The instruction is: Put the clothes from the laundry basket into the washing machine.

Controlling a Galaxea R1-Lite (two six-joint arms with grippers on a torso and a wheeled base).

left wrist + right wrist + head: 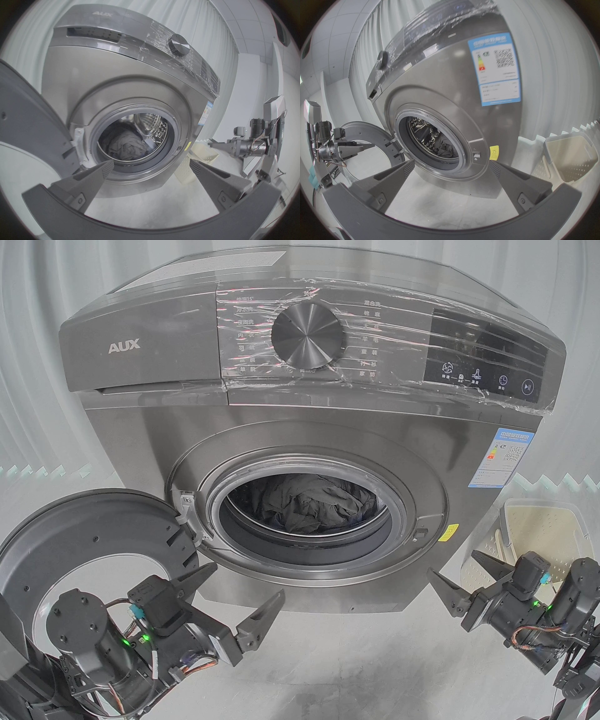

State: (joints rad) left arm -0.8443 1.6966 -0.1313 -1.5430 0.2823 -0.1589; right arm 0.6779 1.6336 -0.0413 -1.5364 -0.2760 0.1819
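While dark clothes (pixel 309 502) are seen heaped inside the drum of the washing machine (pixel 144 434), both arms are held low in front of it. The left gripper (pixel 247 580) is spread wide and carries nothing, just beside the round door (pixel 94 534), which stands fully open on the left. The right gripper (pixel 453 562) is likewise spread wide and empty, between the machine's lower right corner and the cream laundry basket (pixel 550 534) set on the floor to the right.

No garment is seen in the basket where its inside is shown, so the loading is judged close to complete. The part of the basket floor hidden behind the right arm cannot be vouched for.

Trouble is judged most likely at the door. It could be struck if the left arm is swung outward. A fold of cloth near the drum's front lip could be pinched in the grey seal (pixel 300 547) if the door is shut without the pile being pushed deeper. The basket could be tipped by a careless move of the right arm.
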